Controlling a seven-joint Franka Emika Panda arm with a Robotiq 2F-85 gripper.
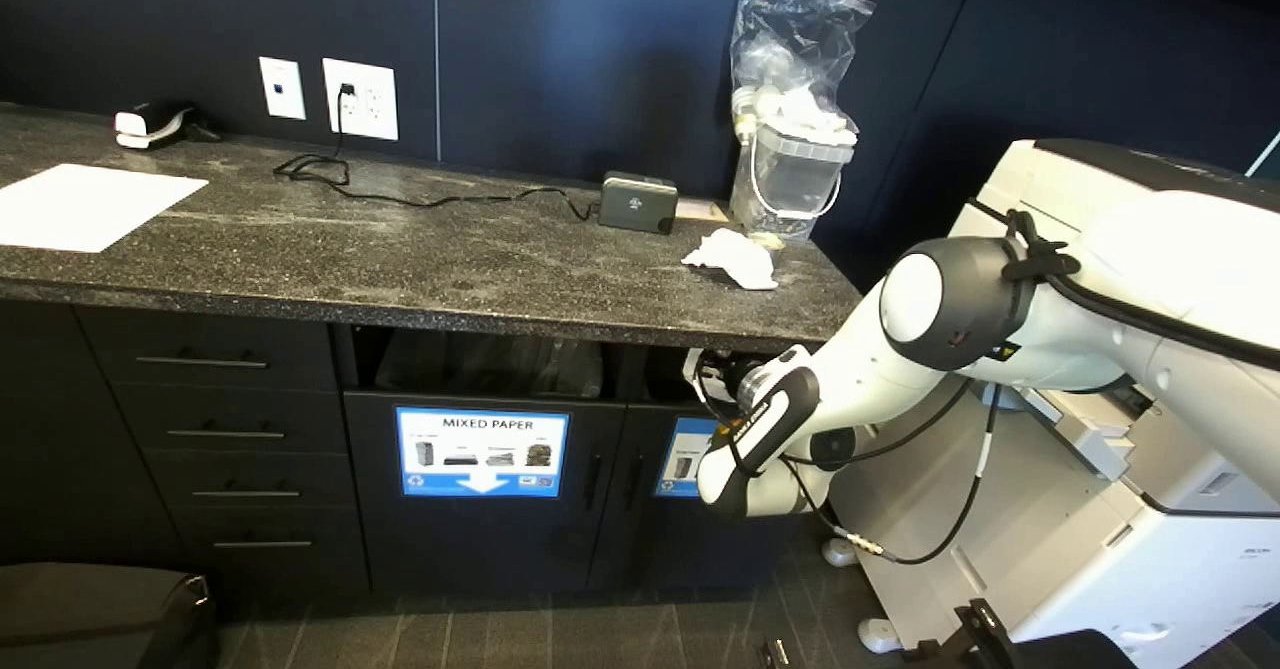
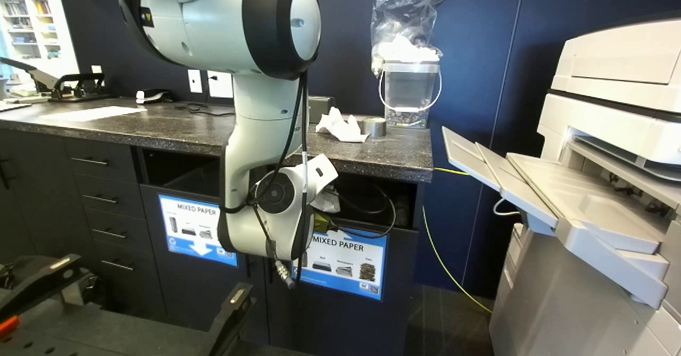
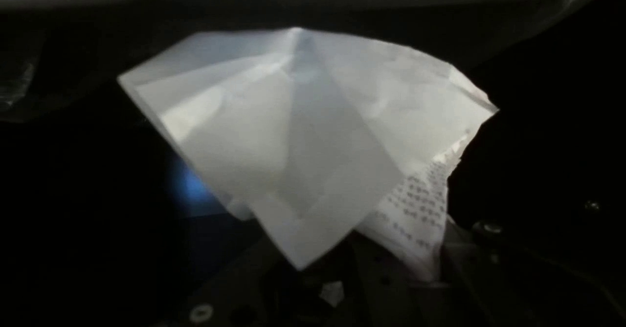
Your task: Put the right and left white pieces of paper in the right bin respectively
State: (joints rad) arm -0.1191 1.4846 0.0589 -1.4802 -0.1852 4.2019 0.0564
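Observation:
My gripper (image 1: 718, 367) is at the slot of the right bin (image 2: 340, 316), under the counter's front edge. It appears shut on a crumpled white paper wad (image 3: 293, 136), which fills the middle of the dark wrist view. One flap of this wad carries print. The held wad also shows at the slot in an exterior view (image 2: 326, 203). My fingers are mostly hidden by paper, arm and darkness. The other white paper wad (image 1: 735, 257) lies on the counter near its right end; it shows in an exterior view too (image 2: 340, 126). The arm partly covers the right bin's sign (image 2: 346, 265).
The twin bin (image 1: 480, 554) stands to the left. On the counter (image 1: 450, 269) are a flat white sheet (image 1: 95, 207), a dark box (image 1: 637, 203), a tape roll (image 2: 375, 127) and a clear bucket (image 2: 409, 87) with bagged cups. A printer (image 2: 601, 228) stands at the right.

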